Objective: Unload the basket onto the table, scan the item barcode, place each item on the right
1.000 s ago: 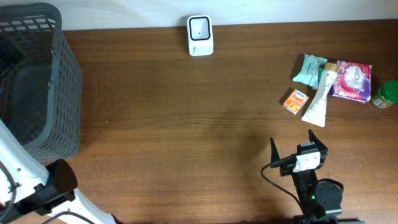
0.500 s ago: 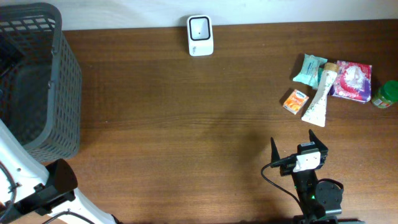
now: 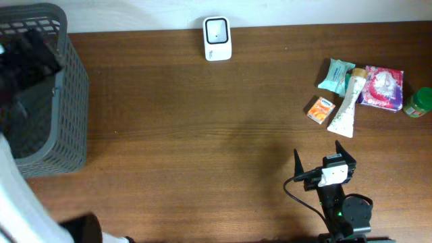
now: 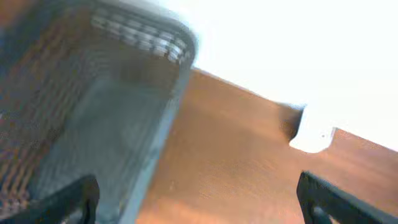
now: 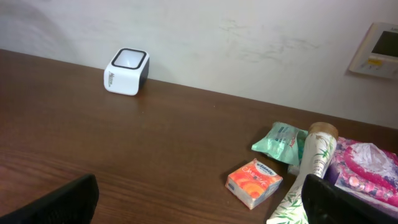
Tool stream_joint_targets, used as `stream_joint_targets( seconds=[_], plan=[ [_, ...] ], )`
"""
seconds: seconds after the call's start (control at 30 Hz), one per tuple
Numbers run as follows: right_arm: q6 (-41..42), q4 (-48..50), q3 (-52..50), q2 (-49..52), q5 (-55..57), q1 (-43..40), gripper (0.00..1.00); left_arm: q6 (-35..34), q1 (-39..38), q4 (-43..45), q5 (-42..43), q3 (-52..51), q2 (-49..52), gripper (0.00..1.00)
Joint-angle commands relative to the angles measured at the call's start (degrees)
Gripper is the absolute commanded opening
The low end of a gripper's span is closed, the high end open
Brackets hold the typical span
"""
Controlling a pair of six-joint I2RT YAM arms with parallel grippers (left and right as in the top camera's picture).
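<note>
A dark brown wooden desk (image 3: 202, 135) with lengthwise grain carries everything. A small white scanner box with a dark window (image 3: 217, 38) stands at its far edge, by the pale wall. Far to the left of the scanner box, at the desk's end, sits a grey plastic mesh basket (image 3: 73, 101). Well to the right of the scanner box lies a cluster. A small orange carton (image 3: 320, 109) is nearest to it. Then come a mint-green soft packet (image 3: 335, 74), a white-and-green tube with a tan cap (image 3: 349, 102) and a pink-and-purple packet (image 3: 383, 88). A green jar (image 3: 418, 102) is farthest.
</note>
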Motion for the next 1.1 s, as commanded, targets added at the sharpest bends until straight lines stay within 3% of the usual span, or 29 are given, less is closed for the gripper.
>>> stream_joint_targets(
  seconds=[0.0, 0.1, 0.27, 0.33, 0.6, 0.7, 0.8, 0.9, 1.0, 1.07],
  plan=[
    [0.63, -0.09, -0.52, -0.50, 0.92, 0.37, 0.99, 11.39, -8.98, 13.00, 0.28, -17.18, -12.50, 0.99],
    [0.63, -0.09, -0.52, -0.50, 0.92, 0.37, 0.99, 11.76, -13.55, 28.81, 0.79, -41.77, -25.29, 0.99],
    [0.63, -0.09, -0.52, -0.50, 0.92, 0.37, 0.99, 11.76, -14.47, 65.70, 1.86, -98.09, -54.31, 0.99],
    [0.63, -0.09, -0.52, -0.50, 0.92, 0.37, 0.99, 11.78, -14.47, 79.34, 1.88, -113.39, -61.75, 0.99],
    [0.63, -0.09, -0.52, -0.50, 0.92, 0.37, 0.99, 11.76, -14.43, 108.76, 1.77, -143.73, -65.94, 0.99],
    [0.63, -0.09, -0.52, -0.50, 0.92, 0.37, 0.99, 11.74, -14.43, 110.22, 1.03, -148.04, -69.31, 0.99],
    [0.63, -0.09, -0.52, -0.50, 0.92, 0.37, 0.99, 9.51, -14.43, 106.05, -1.27, -148.54, -71.82, 0.99],
    [0.63, -0.09, -0.52, -0.50, 0.92, 0.37, 0.99, 3.28, -14.40, 97.92, -4.15, -148.54, -74.88, 0.99],
    [0.63, -0.09, -0.52, -0.50, 0.92, 0.37, 0.99, 1.36, -14.40, 87.23, -6.45, -148.54, -81.96, 0.99],
    [0.63, -0.09, -0.52, -0.50, 0.92, 0.37, 0.99, 1.68, -14.32, 85.53, -6.69, -148.54, -86.77, 0.99]
  ],
)
